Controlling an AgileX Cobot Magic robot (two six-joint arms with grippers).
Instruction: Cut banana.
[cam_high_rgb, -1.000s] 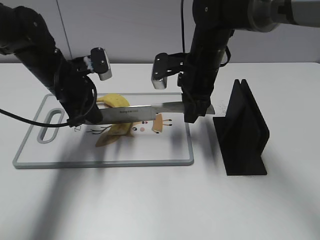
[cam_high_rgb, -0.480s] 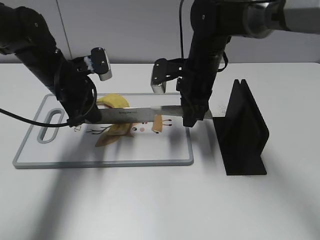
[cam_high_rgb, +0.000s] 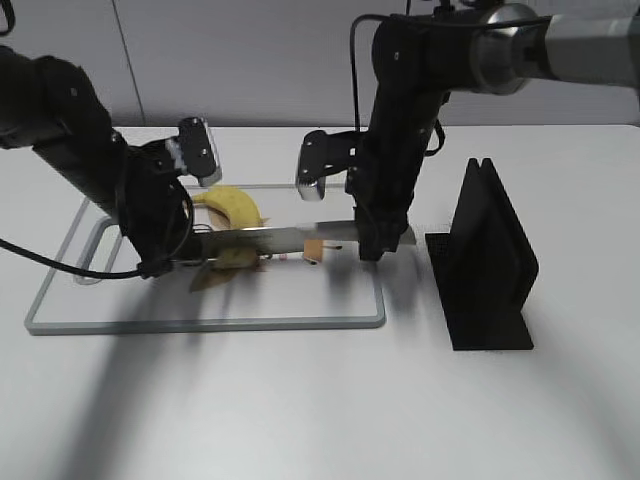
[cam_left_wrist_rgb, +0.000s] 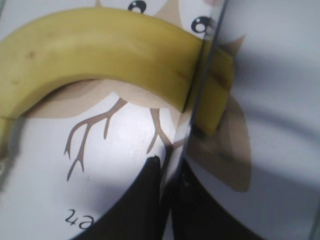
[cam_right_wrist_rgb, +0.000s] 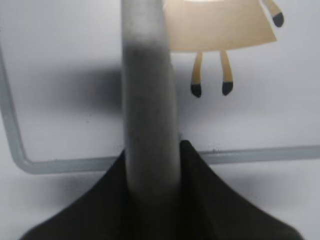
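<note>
Both grippers' fingers are clamped on the knife (cam_high_rgb: 290, 238), right gripper (cam_high_rgb: 374, 243) at the handle, left gripper (cam_high_rgb: 165, 262) at the tip; blade is pressed into the banana (cam_left_wrist_rgb: 100, 55) on the cutting board (cam_high_rgb: 330, 305). Uneven downward force could roll the banana.

Lab-like: bare white table (cam_high_rgb: 300, 400), grey wall (cam_high_rgb: 250, 60)
</note>
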